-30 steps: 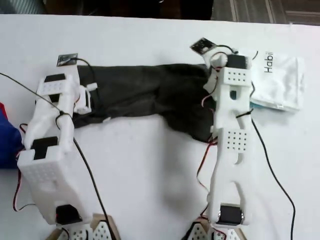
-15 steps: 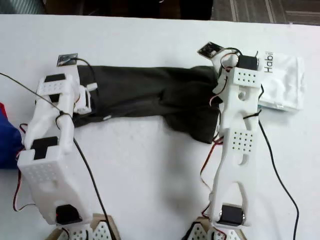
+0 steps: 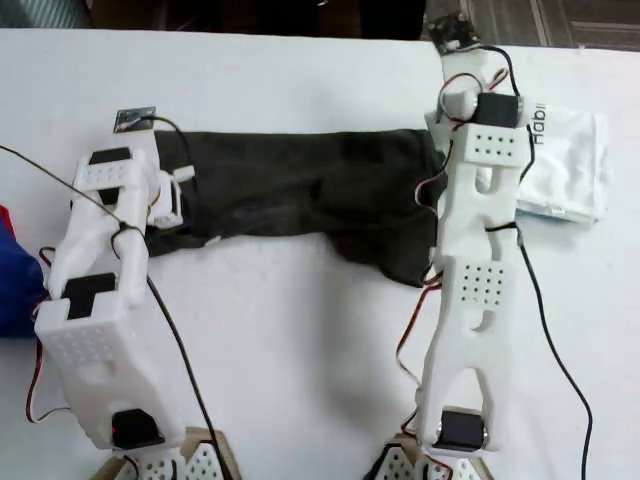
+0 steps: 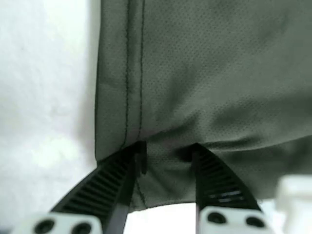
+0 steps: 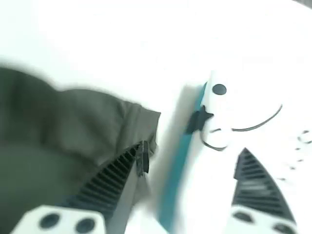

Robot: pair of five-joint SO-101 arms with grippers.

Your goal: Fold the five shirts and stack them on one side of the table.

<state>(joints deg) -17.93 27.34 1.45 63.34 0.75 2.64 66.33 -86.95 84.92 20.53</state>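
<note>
Lying stretched across the desk, the dark shirt was pinched at one end by the left tool; the right tool gaped open beside a folded white shirt.

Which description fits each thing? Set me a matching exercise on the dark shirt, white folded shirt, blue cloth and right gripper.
Things:
1. dark shirt
2. white folded shirt
3. blue cloth
4. right gripper

Descriptions:
A. open, above where two shirts meet
B. at the table's left edge
C. stretched out between the two arms
D. on the table's right side

Pairs: 1-C, 2-D, 3-B, 4-A
</note>
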